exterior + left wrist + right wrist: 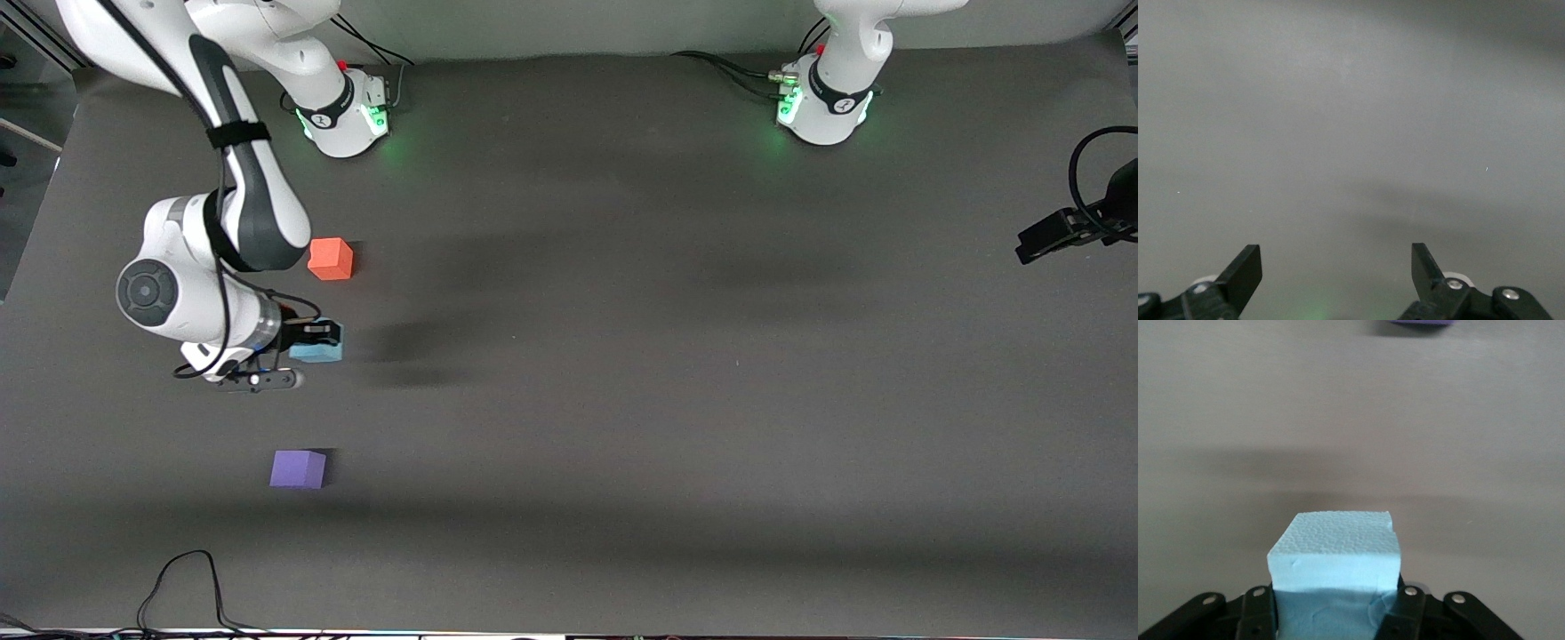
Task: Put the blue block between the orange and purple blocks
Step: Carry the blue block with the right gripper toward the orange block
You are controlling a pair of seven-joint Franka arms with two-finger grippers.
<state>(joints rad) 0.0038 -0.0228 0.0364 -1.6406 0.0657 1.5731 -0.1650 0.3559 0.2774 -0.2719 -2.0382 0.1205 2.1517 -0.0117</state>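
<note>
A robotics lab: two white arm bases [351, 111] bolted on a dark grey matte desk [676, 373], green status lights glowing, cables [191, 587] trailing along the edges.

Dark grey table [622, 356], matte, fills most of the front view. Black cable [191, 582] loops on the table at the edge nearest the front camera, toward the right arm's end. More black cables [729, 67] lie at the top of the view by the arm bases. My black left gripper [1062, 233] with a looped cable hangs in the air at the left arm's end of the table. Soft shadows band the surface.
</note>
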